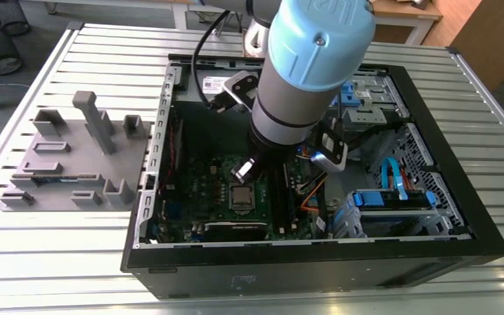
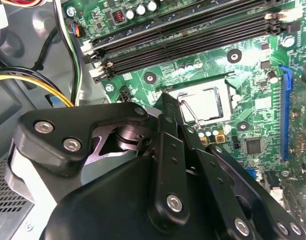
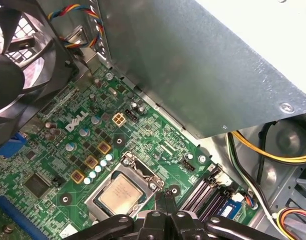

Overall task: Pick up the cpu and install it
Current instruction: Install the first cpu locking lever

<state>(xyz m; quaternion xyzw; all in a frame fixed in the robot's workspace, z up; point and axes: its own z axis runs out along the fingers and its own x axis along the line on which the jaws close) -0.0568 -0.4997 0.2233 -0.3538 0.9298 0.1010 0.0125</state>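
The cpu (image 3: 120, 193), a small square chip with a silvery top, lies flat in its socket on the green motherboard (image 3: 57, 165). It also shows in the exterior view as the cpu (image 1: 241, 195) and in the second wrist view as the cpu (image 2: 206, 102), framed by the metal socket bracket (image 2: 228, 92). My gripper (image 3: 163, 199) hovers just above the board beside the socket, a little apart from the chip. Its two fingers (image 2: 169, 107) are pressed together with nothing between them. In the exterior view the gripper (image 1: 243, 170) hangs inside the open case, above the socket.
The open black computer case (image 1: 322, 259) lies on a slatted metal table (image 1: 50, 262). Memory slots (image 2: 193, 37) run beside the socket. A fan (image 3: 17, 60), a grey power supply box (image 3: 203, 70) and yellow cables (image 3: 273, 152) crowd the board. A grey fixture block (image 1: 73, 161) sits at the exterior view's left.
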